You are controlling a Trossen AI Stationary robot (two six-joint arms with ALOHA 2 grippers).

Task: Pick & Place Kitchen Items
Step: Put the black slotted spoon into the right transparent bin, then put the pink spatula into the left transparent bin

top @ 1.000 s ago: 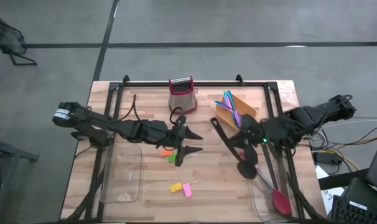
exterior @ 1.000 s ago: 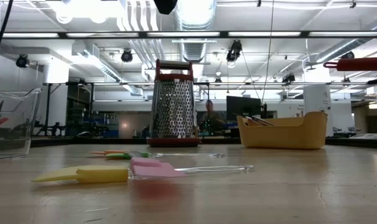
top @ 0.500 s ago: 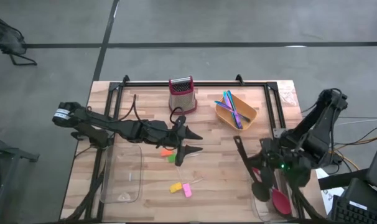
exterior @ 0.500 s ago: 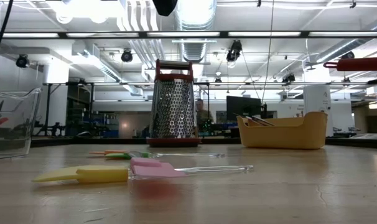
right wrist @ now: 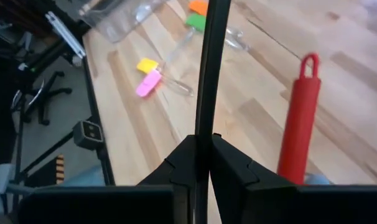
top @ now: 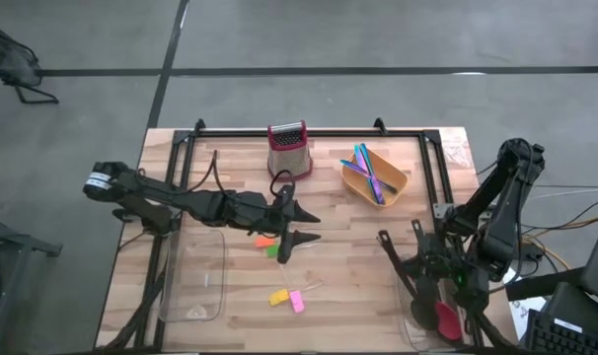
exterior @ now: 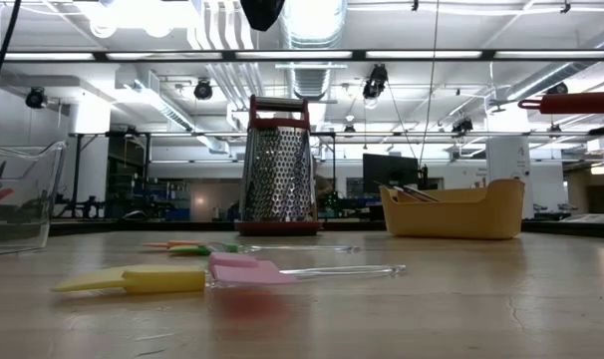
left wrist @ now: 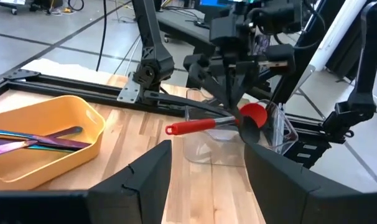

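Note:
My right gripper (top: 432, 274) is shut on a long black spoon (top: 398, 261) over the clear container (top: 406, 320) at the table's near right. A red-headed spoon (top: 445, 318) lies in that container, its red handle (right wrist: 302, 118) sticking out. My left gripper (top: 314, 228) hangs open at mid-table above the orange and green pieces (top: 268, 247). Yellow and pink pieces (top: 287, 299) lie nearer the front edge. Blue, purple and green sticks (top: 368, 170) rest in a yellow bin (top: 398, 182). My right gripper pinches the black spoon's handle (right wrist: 204, 127) between its two fingers, nearer the head than the free end. It comes slanting down from above. The spoon tilts, head (left wrist: 249, 130) low beside the red spoon's head (left wrist: 254, 114); whether it touches the container, I cannot tell.
A red box grater (top: 287, 148) stands at the far middle. A second clear container (top: 195, 276) sits at the near left. Black frame rails (top: 309, 131) run along the table's far edge and both sides. Bare wood lies between the pieces and the right container.
My right gripper has carried the black spoon down and toward the table's near right corner, from beside the yellow bin to over the clear container, turning as it went. The spoon's head now hangs by the red spoon's head.

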